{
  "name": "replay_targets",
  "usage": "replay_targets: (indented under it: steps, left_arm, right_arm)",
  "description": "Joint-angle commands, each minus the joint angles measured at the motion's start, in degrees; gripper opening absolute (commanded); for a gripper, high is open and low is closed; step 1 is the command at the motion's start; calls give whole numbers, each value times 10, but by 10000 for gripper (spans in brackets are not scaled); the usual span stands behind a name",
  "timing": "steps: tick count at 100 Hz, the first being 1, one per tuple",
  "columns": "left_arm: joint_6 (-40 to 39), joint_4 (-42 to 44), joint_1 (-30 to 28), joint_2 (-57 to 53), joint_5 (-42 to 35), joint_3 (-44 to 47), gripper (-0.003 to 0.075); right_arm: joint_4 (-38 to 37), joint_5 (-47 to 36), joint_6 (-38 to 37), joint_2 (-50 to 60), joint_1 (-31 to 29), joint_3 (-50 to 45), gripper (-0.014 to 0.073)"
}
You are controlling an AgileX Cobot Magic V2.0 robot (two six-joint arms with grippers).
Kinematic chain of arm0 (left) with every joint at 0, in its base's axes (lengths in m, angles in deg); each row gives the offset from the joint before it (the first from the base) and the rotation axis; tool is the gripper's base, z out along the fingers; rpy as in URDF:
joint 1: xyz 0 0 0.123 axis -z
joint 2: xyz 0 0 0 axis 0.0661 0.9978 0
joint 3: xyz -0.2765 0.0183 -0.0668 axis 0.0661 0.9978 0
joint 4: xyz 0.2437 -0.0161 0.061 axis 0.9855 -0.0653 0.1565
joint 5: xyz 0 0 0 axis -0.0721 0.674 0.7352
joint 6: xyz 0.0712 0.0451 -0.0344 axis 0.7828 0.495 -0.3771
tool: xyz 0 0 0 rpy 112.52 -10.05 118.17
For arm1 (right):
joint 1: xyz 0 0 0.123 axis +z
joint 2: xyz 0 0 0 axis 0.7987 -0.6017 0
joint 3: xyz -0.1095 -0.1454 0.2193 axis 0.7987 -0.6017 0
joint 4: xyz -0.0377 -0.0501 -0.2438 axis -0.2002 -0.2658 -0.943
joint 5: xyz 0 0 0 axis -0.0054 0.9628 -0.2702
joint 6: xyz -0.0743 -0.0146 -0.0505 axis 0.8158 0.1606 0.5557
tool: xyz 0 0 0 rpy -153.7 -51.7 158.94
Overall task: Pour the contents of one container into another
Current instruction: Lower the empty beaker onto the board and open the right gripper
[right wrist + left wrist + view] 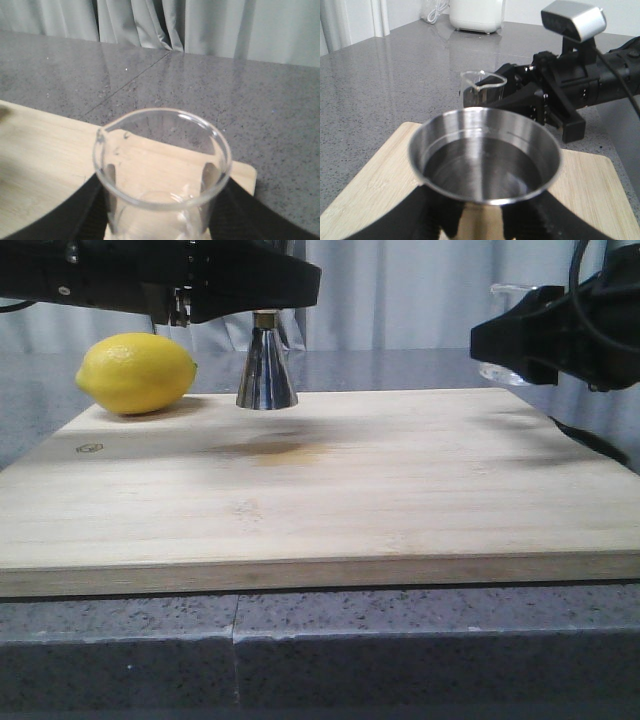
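My left gripper (482,225) clamps the jigger (266,370) upright above the board (330,490) — steadying the receiver. My right gripper (160,220) grips the beaker (162,170), raised near the board's right edge, apparently empty — glass hard to read.

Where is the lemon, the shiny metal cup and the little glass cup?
lemon (136,373), front view, middle of its peel.
jigger (485,165), left wrist view, inside wall.
beaker (162,165), right wrist view, glass wall.

Both arms matte black, blocky. Right arm (580,85) carries silver-grey wrist camera (574,19), black cable (620,75), small screws.
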Motion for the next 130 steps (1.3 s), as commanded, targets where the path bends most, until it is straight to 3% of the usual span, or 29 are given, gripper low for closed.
replay_targets:
  steps: [1, 61, 101, 117, 130]
  left_arm:
    - [-3, -52, 6, -27, 53, -16, 259]
    - [-3, -52, 6, -27, 53, -16, 259]
    - [-3, -52, 6, -27, 53, -16, 259]
    - [-3, -52, 6, -27, 53, -16, 259]
    - [-3, -52, 6, -27, 53, -16, 259]
  right_arm:
    - [-8, -56, 1, 3, -4, 13, 258]
    - [-40, -47, 2, -30, -4, 13, 267]
    - [-40, 2, 2, -27, -4, 13, 577]
    - [-40, 62, -3, -2, -4, 13, 609]
    - [-40, 128, -49, 41, -4, 13, 609]
